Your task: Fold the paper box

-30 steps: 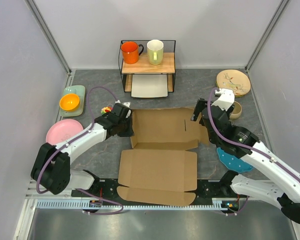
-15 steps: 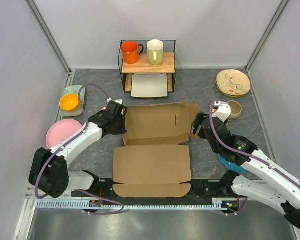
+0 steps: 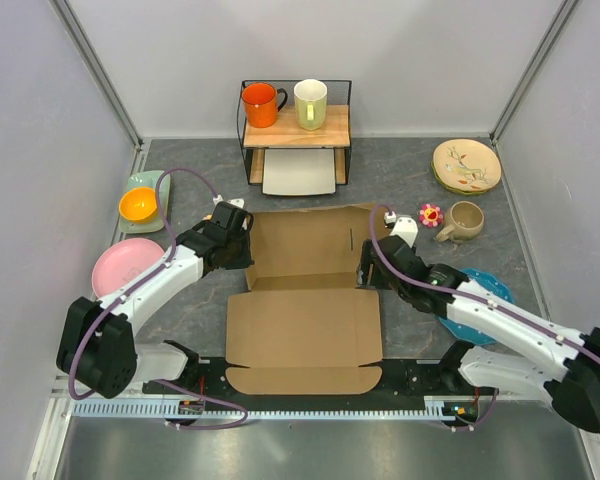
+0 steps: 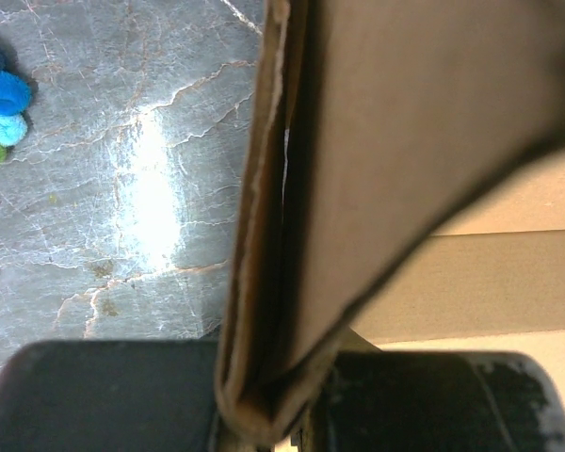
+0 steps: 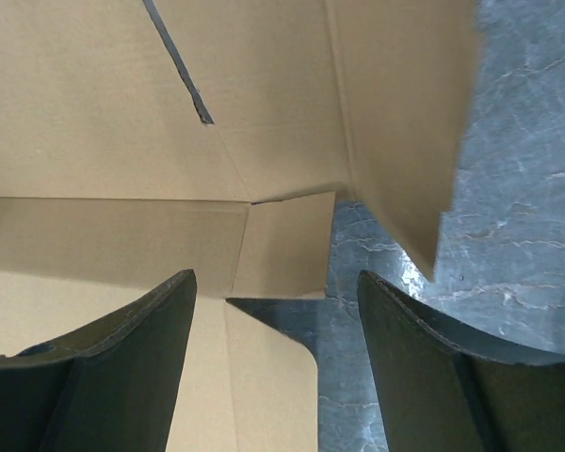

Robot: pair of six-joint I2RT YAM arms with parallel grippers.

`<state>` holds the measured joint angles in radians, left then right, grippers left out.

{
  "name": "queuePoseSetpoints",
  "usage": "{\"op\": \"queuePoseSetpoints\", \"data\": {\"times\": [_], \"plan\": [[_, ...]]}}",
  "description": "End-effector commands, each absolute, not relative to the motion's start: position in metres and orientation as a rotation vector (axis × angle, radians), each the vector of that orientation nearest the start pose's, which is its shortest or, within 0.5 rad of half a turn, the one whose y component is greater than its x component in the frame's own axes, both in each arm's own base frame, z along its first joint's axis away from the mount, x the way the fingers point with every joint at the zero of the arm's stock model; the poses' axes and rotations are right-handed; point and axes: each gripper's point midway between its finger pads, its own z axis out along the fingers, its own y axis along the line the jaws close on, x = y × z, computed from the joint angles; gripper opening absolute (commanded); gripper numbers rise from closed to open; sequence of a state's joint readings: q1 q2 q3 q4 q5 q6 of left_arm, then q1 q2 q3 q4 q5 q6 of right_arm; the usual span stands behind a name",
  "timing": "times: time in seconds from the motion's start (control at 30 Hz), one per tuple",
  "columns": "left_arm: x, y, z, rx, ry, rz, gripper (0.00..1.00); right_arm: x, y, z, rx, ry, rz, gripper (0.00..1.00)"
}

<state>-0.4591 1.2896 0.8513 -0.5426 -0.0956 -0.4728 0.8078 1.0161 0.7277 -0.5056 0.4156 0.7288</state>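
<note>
The paper box [image 3: 305,300] lies opened out on the surface [image 3: 400,170] just in front of the shelf [image 3: 292,140], one big panel near the shelf and the other far from it. The left claw [image 3: 242,248] is closed tight on the raised left side flap, I think to hold this wall upright and to stop the sheet from sliding. The right claw [image 5: 275,282] stands wide and grips nothing, over the small corner flap on the opposite side, probably ready to lift that wall too
</note>
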Motion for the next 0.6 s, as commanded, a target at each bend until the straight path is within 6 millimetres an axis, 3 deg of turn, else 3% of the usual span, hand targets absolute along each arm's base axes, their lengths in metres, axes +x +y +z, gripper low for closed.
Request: {"op": "queuePoseSetpoints", "data": {"times": [0.0,0.3,0.43,0.57], "plan": [[0.281,-0.142,0.107,-0.064,2.487,-0.299,0.02,0.237,0.192,0.122,0.085,2.317,0.335,0.76],[0.28,-0.14,0.11,-0.046,2.485,-0.285,0.02,0.238,0.195,0.096,0.096,2.397,0.264,0.74],[0.278,-0.139,0.11,-0.042,2.486,-0.288,0.02,0.241,0.204,0.102,0.089,2.37,0.331,0.7],[0.277,-0.139,0.108,-0.038,2.491,-0.29,0.02,0.245,0.215,0.117,0.058,2.313,0.408,0.61]]}}
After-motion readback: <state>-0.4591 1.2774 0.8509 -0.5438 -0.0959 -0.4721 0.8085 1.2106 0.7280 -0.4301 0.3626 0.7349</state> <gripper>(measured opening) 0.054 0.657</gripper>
